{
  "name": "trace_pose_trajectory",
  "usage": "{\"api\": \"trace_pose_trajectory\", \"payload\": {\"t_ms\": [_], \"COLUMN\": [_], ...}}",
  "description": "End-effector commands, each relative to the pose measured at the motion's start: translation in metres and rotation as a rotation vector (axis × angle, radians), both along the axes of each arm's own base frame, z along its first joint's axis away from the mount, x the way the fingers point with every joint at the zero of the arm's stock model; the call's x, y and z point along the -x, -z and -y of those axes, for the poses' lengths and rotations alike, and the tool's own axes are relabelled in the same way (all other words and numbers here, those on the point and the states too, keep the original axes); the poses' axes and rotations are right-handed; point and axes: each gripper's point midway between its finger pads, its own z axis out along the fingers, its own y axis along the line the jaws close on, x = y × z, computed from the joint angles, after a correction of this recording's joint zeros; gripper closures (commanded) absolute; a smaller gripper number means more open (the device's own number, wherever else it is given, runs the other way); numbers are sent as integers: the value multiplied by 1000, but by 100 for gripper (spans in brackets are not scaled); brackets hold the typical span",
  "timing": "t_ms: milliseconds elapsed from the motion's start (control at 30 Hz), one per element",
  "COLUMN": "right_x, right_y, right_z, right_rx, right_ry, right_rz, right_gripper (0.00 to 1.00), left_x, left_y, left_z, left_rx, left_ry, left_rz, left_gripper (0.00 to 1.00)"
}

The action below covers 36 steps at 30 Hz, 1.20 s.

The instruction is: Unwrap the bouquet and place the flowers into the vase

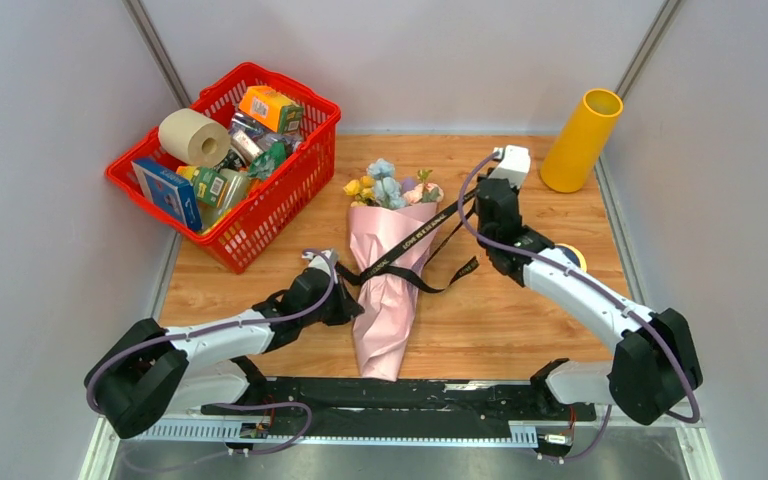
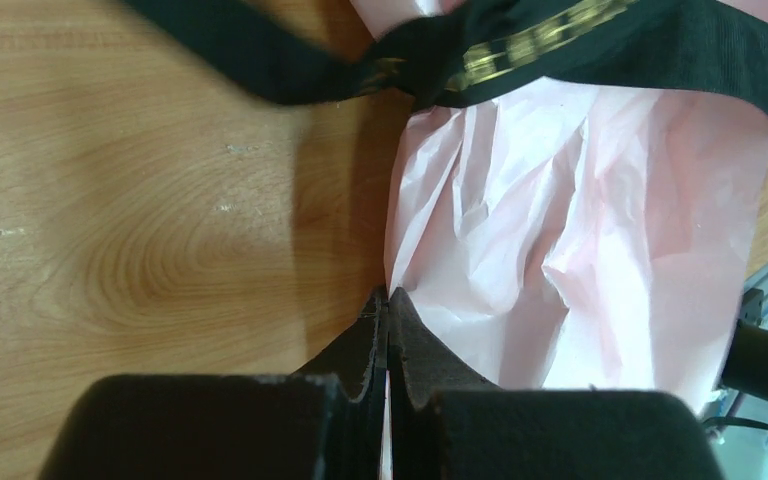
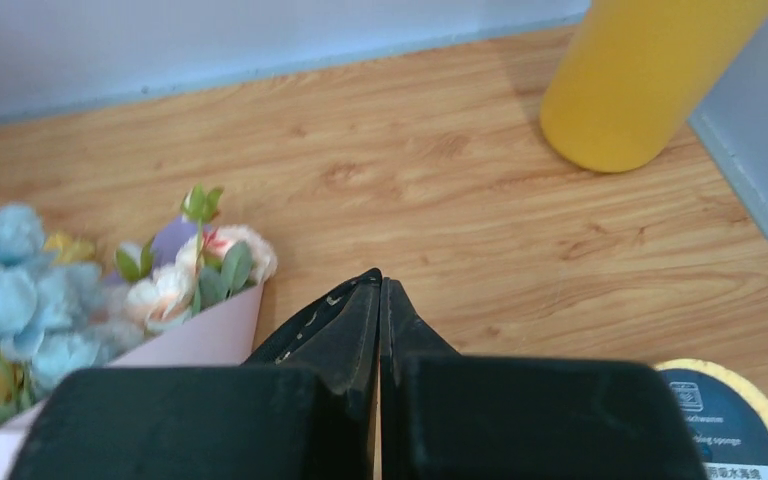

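Overhead and wrist close-ups, common bouquet [image 1: 385, 310]

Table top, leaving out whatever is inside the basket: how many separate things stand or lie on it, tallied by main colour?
Yellow: 2 (vase, yellow-rimmed disc)
Red: 1 (basket)
Pink: 1 (bouquet)
Total: 4

Stems hidden inside bouquet [image 1: 385, 300] wrap; vase [image 3: 640, 80] top cut off in right wrist view; ribbon [image 1: 412, 245] lettering unreadable.
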Motion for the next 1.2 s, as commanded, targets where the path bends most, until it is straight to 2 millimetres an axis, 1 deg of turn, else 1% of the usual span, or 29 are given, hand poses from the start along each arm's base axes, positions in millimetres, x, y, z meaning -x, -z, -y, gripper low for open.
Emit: {"api": "trace_pose_trajectory", "payload": {"t_ms": [0, 100, 133, 200, 267, 333, 367, 433, 500, 667, 867, 900, 967, 1000, 1033, 1133, 1167], "right_x": [-24, -30, -31, -34, -37, -41, -43, -47, -51, -53, -57, -57, -52, -46, -38, -6, 5], "right_y": [-79, -98, -101, -106, -115, -129, -139, -150, -158, -165, -165, -163, -144, -130, -109, -53, -37], "right_z": [37, 36, 35, 39, 49, 64, 75, 85, 92, 100, 93, 87, 55, 28, 12, -25, -33], "right_rx": [-106, -119, -117, -93, -75, -69, -71, -73, -70, -34, -20, -32, -90, -134, -189, -350, -380], "right_ry": [127, 100, 94, 107, 145, 189, 216, 240, 245, 242, 140, 100, -78, -220, -298, -446, -471], "right_rz": [178, 208, 213, 225, 245, 272, 293, 316, 331, 350, 363, 357, 302, 268, 221, 71, 28], "right_gripper": [100, 100, 100, 100, 100, 100, 100, 100, 100, 100, 100, 100, 100, 100, 100, 100, 100], "left_x": [-3, -4, -3, -3, -4, -3, -3, -3, -4, -6, -7, -7, -8, -8, -9, -9, -8], "left_y": [-2, -4, -3, -2, -3, -2, -2, -2, -2, -4, -4, -4, -5, -6, -8, -11, -10], "left_z": [-8, -8, -9, -9, -10, -10, -10, -10, -11, -13, -15, -14, -14, -12, -12, -7, -6], "left_rx": [-33, -33, -35, -38, -39, -45, -48, -49, -53, -71, -90, -92, -91, -87, -79, -60, -58], "left_ry": [-25, -29, -30, -31, -35, -32, -28, -30, -34, -42, -45, -46, -46, -44, -46, -37, -33], "left_rz": [27, 34, 33, 33, 36, 35, 33, 34, 34, 40, 45, 47, 52, 54, 62, 68, 66], "left_gripper": [100, 100, 100, 100, 100, 100, 100, 100, 100, 100, 100, 100, 100, 100, 100, 100, 100]}}
